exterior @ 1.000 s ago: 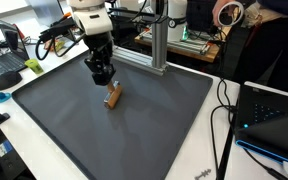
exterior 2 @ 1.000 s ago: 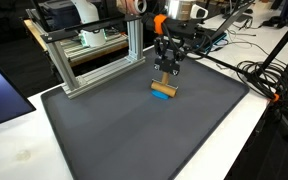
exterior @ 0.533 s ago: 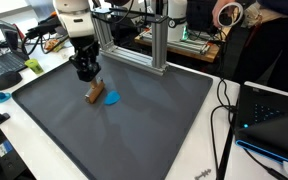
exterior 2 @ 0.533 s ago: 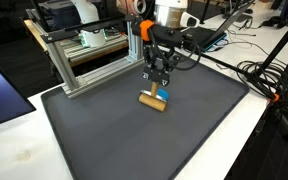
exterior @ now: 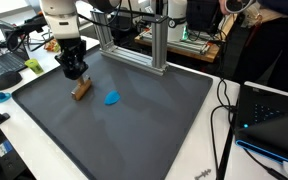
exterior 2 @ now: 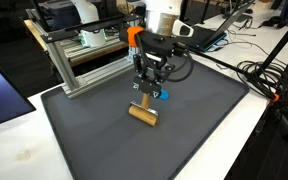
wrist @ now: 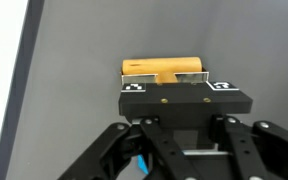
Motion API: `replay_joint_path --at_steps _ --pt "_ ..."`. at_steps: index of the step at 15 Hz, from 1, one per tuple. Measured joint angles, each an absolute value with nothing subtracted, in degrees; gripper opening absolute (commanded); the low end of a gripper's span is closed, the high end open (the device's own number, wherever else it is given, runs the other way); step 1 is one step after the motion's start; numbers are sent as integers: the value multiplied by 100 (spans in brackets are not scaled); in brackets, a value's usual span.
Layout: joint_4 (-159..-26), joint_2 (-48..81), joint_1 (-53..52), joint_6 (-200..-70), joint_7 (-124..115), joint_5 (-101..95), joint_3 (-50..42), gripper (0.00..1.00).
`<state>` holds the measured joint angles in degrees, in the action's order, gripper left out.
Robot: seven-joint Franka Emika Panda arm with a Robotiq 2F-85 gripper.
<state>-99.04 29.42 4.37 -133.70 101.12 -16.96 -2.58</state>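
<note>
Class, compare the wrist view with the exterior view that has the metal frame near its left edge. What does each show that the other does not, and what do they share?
Only the wrist view shows the two small checker marks on the tip of the gripper close up. Only the exterior view shows the metal frame, the white arm and the cables on the desk. Both show the gripper with its jaws shut on the wooden roller, above the dark mat.

Claw [exterior: 76,76] w/ roller [exterior: 81,89] — off blue obj [exterior: 113,98]
</note>
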Motion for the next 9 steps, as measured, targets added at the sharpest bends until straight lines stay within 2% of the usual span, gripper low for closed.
replay_joint_path --at_steps 9 --pt "-9934 2762 437 -12923 9816 -1419 -74 22"
